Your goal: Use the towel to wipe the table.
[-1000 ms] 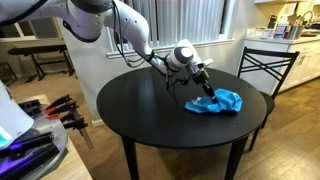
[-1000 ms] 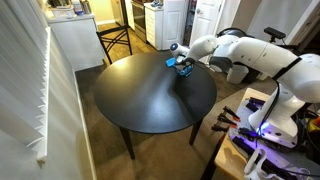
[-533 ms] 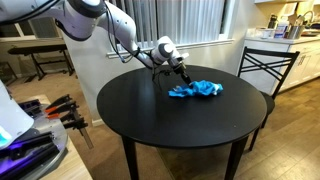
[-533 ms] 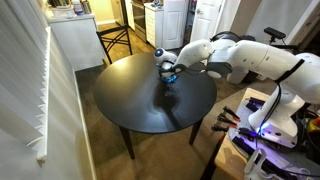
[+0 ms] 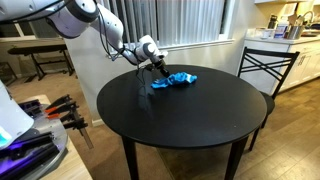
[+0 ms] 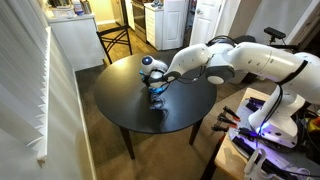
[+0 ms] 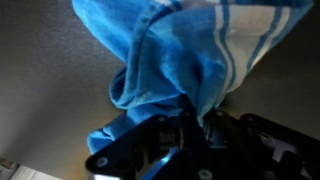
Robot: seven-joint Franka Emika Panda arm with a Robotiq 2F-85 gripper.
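Holding a bunched blue towel between the fingers, pressing it onto the round black surface, cloth lying beside them.

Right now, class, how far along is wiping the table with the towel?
Done: the gripper has the blue towel pinched, its bunch lying on the round black table. In hand: a wiping pass near one edge. Left: cannot tell how much tabletop is wiped.

The towel was blue with paler stripes, all scrunched up, lying in a heap on the round black table, off-center toward its rim.
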